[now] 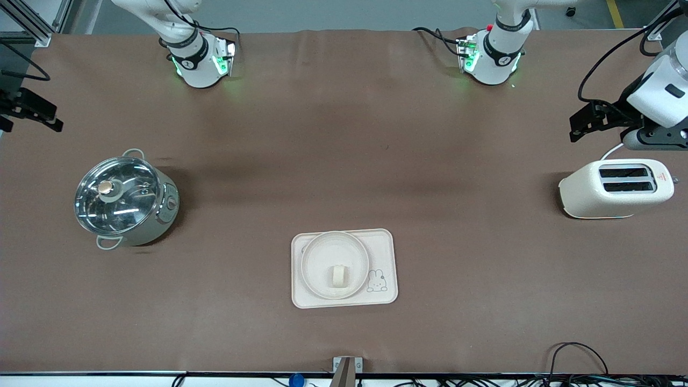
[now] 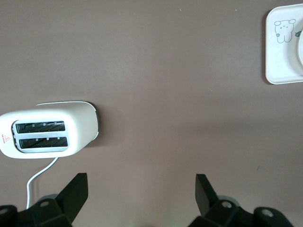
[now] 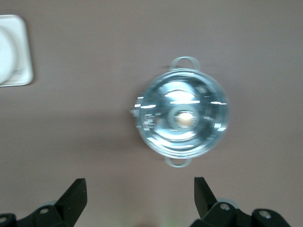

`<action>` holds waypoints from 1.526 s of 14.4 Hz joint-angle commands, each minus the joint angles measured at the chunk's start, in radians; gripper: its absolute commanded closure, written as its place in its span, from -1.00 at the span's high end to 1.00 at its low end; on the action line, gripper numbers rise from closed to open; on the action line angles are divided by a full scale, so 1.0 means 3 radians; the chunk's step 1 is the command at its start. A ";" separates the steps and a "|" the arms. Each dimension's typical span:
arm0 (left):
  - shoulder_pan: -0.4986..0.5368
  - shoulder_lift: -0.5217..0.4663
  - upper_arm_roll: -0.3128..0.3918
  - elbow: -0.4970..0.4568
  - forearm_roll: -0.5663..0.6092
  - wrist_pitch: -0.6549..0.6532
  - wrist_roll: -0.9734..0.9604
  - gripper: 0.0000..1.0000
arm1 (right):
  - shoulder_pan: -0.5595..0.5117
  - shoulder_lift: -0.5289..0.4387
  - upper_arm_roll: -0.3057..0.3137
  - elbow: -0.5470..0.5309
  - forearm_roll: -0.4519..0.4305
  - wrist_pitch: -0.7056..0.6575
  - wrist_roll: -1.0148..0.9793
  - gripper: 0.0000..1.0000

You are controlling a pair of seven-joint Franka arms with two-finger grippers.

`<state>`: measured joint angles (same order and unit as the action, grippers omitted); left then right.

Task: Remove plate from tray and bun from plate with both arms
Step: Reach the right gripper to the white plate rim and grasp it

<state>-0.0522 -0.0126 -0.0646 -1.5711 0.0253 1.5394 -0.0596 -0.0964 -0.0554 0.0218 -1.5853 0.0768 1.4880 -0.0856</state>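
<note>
The round cream-white plate (image 1: 322, 252) sits on the rectangular cream tray (image 1: 384, 252) with a rabbit drawing, near the front camera at mid-table. The small pale bun (image 1: 338, 276) lies in the plate. My left gripper (image 1: 580, 121) hangs open and empty over the left arm's end of the table, close to the toaster; it also shows in the left wrist view (image 2: 142, 194). My right gripper (image 1: 51, 117) hangs open and empty over the right arm's end, close to the pot; it also shows in the right wrist view (image 3: 140, 196). Both are well away from the plate.
A cream toaster (image 1: 615, 188) stands at the left arm's end and shows in the left wrist view (image 2: 47, 132). A steel pot with a glass lid (image 1: 123, 199) stands at the right arm's end and shows in the right wrist view (image 3: 182, 118). A tray corner (image 2: 279, 56) appears too.
</note>
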 commanded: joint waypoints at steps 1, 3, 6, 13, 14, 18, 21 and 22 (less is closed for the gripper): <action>0.0015 0.0047 0.0011 0.0083 -0.0064 -0.0008 0.0056 1.00 | 0.0182 0.0239 0.0004 -0.0161 0.0418 0.0239 0.0030 1.00; 0.0015 0.0047 0.0011 0.0083 -0.0064 -0.0008 0.0051 1.00 | 0.0529 0.0612 0.0004 -0.0167 0.0465 0.0627 0.0248 1.00; 0.0015 0.0052 0.0016 0.0083 -0.0069 -0.0008 0.0040 1.00 | 0.0934 0.1210 0.0009 -0.0156 0.0867 0.1505 0.0490 1.00; 0.0015 0.0073 0.0016 0.0078 -0.0059 0.0069 0.0045 1.00 | 0.1625 0.2556 0.0009 0.0328 0.1278 0.2842 0.1052 1.00; 0.0015 0.0078 0.0016 0.0078 -0.0059 0.0074 0.0045 1.00 | 0.1660 0.2663 0.0009 0.0426 0.1283 0.2858 0.1073 1.00; 0.0015 0.0093 0.0016 0.0078 -0.0059 0.0074 0.0051 1.00 | 0.1712 0.3021 0.0009 0.0733 0.1288 0.3037 0.1180 0.89; 0.0015 0.0098 0.0016 0.0078 -0.0064 0.0074 0.0051 1.00 | 0.1727 0.3257 0.0024 0.0947 0.1298 0.3205 0.1175 0.72; 0.0015 0.0103 0.0016 0.0078 -0.0059 0.0074 0.0051 1.00 | 0.1727 0.3313 0.0045 0.0999 0.1303 0.3211 0.1170 0.64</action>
<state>-0.0505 0.0069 -0.0624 -1.5690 0.0253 1.5622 -0.0596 0.4131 0.8828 0.0323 -1.3572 0.4480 2.4414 0.2503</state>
